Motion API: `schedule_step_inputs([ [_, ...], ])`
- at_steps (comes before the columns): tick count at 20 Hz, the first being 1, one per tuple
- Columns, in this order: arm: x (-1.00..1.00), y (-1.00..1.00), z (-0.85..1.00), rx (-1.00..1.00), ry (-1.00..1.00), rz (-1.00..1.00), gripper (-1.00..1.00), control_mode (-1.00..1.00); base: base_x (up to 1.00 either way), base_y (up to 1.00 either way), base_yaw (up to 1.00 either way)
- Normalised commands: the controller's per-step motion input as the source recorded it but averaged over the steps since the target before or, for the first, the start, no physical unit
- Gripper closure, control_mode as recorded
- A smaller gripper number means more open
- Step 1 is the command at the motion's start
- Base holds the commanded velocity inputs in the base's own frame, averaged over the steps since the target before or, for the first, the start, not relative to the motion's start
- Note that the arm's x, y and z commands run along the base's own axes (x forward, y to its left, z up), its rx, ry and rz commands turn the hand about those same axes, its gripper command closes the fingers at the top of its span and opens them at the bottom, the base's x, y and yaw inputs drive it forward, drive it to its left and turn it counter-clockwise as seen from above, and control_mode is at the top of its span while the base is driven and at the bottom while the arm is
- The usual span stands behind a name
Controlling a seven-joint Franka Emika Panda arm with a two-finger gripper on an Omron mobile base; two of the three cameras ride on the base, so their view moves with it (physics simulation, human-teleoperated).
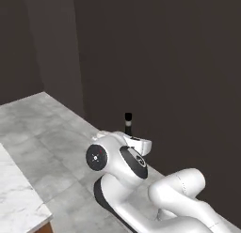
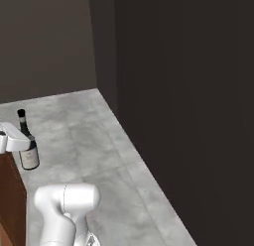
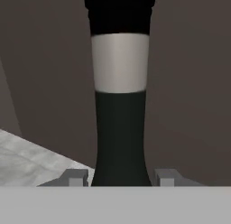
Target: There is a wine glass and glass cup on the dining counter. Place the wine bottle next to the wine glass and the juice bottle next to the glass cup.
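The wine bottle (image 3: 120, 128) is black with a slim neck and a pale band. It stands upright between the two small fingertips (image 3: 74, 178) of my gripper (image 3: 121, 178), which is shut on its neck. In the right base view the bottle (image 2: 29, 153) hangs at the far left, above the grey tiled floor, with the gripper (image 2: 26, 139) clamped near its shoulder. From the left base side, just the capped neck of the bottle (image 1: 128, 121) rises behind the arm's white wrist.
A white marble counter corner (image 1: 16, 194) with a wood edge lies at the lower left; I cannot tell which counter it is. A wood panel (image 2: 10, 200) stands close on the left. Dark walls (image 2: 173, 91) rise ahead, with grey tiled floor (image 2: 84, 136) between.
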Motion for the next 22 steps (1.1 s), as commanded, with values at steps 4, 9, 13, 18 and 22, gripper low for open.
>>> schedule_step_inputs([
  [4,0.00,0.00,0.00,0.00,0.00,0.00,1.00,1.00,0.77,-0.03,0.40],
  [9,0.00,0.00,0.00,0.00,0.00,0.00,1.00,1.00,0.78,-0.02,0.39],
  [13,0.00,0.00,0.00,0.00,0.00,0.00,1.00,1.00,0.78,-0.03,0.38],
  [18,0.00,0.00,0.00,0.00,0.00,0.00,1.00,1.00,0.78,-0.04,0.37],
  [22,0.00,0.00,0.00,0.00,0.00,0.00,1.00,1.00,0.79,-0.09,0.35],
])
